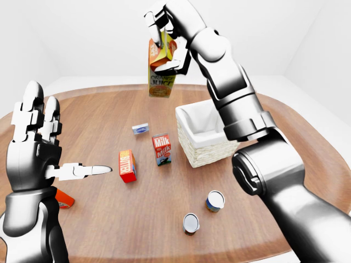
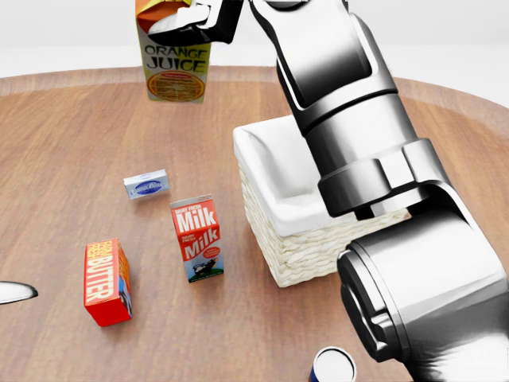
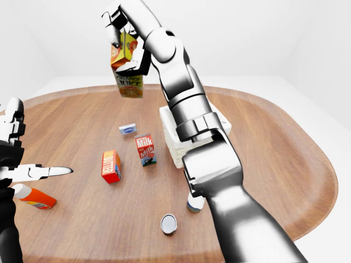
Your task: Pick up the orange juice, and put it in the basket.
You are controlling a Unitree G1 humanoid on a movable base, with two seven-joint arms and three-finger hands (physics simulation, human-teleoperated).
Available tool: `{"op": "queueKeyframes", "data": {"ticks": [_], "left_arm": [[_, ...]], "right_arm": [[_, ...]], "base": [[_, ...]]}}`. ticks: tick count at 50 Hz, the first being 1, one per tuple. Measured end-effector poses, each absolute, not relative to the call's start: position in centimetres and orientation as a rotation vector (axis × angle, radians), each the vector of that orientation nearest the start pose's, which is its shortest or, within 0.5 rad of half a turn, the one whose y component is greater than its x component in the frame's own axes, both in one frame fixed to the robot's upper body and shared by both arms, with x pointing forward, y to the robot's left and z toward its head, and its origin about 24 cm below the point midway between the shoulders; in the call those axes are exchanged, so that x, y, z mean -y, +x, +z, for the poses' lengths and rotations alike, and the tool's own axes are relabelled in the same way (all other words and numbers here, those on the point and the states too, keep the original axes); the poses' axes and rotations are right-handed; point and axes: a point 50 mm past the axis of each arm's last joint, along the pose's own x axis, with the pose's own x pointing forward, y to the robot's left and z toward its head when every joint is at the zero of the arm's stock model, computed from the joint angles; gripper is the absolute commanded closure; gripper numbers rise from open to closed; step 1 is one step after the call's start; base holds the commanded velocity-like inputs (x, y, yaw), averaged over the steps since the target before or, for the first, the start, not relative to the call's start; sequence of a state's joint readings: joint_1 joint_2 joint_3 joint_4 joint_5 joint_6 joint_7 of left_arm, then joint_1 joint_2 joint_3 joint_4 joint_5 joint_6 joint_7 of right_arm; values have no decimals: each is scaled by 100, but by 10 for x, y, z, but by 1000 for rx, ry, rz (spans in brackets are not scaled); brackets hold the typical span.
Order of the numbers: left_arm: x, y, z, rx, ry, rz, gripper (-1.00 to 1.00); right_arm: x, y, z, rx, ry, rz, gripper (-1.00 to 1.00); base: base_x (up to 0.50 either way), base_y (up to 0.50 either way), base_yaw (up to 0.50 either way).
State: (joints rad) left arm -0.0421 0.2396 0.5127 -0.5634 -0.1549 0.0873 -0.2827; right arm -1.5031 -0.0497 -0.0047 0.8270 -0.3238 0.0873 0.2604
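Orange juice carton held high above the table, upright, up and left of the basket; top cropped in head view. Right hand clamped round its upper part. Basket white-lined, interior partly hidden by the forearm, contents not discernible. Left hand raised at left, fingers spread, holding nothing. Milk carton standing, butter box lying on the table.

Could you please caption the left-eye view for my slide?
Right hand holds the orange juice high above the table, left of the basket.
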Motion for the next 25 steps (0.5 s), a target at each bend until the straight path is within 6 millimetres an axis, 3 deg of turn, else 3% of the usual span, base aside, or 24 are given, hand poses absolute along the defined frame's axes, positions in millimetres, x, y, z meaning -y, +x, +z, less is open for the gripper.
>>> {"op": "queueKeyframes", "data": {"ticks": [11, 25], "left_arm": [[-256, 206, 196, 556, 276, 109, -100], [-256, 206, 196, 557, 277, 109, -100]], "right_arm": [[37, 395, 381, 488, -563, 326, 100], [61, 397, 404, 462, -544, 233, 100]], "base": [[0, 0, 0], [0, 0, 0]]}}
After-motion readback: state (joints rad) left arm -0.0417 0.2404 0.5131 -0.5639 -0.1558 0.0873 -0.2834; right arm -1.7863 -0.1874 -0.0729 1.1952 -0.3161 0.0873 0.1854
